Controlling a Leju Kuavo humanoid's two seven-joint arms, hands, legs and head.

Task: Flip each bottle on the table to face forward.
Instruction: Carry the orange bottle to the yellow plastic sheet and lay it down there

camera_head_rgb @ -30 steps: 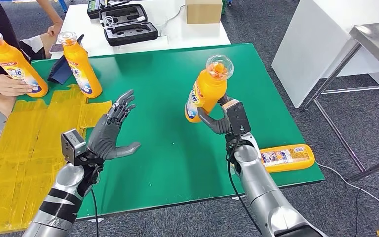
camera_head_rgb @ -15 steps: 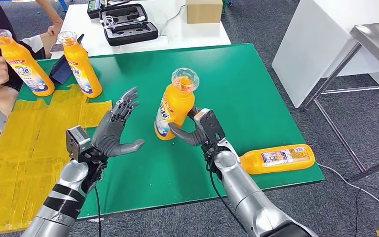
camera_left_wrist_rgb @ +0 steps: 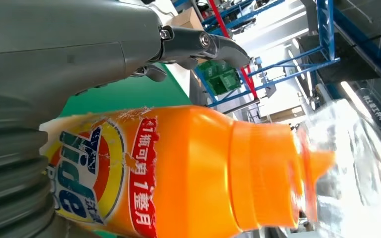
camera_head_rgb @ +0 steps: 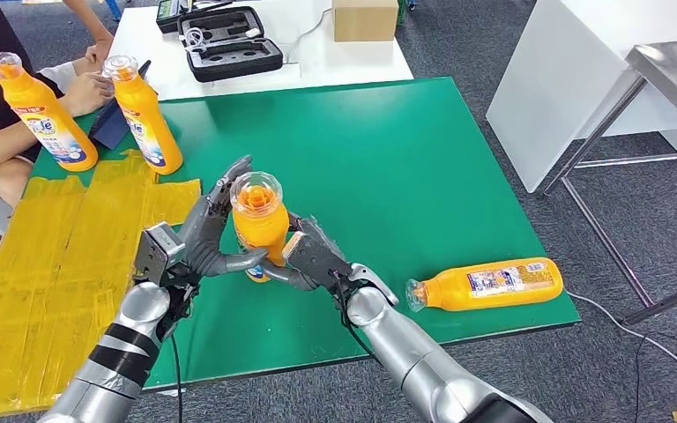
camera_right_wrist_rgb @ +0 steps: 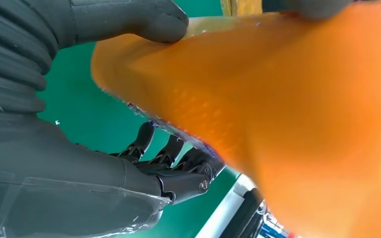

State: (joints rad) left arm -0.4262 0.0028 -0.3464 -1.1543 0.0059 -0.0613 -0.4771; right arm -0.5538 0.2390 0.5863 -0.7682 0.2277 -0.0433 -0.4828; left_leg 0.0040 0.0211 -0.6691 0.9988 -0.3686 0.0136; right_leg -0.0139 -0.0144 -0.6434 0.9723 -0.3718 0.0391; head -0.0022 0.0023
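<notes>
Holding one orange bottle (camera_head_rgb: 258,222) upright above the green table (camera_head_rgb: 423,159), the right hand (camera_head_rgb: 310,257) grasps its body while the left hand (camera_head_rgb: 201,236) cups the other side. Two bottles (camera_head_rgb: 144,116) stand upright at the far left; one lying bottle (camera_head_rgb: 485,284) remains, by judgement, unturned.

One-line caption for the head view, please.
Both hands, left hand and right hand, meet around an upright orange bottle above the green table; another bottle lies flat.
</notes>
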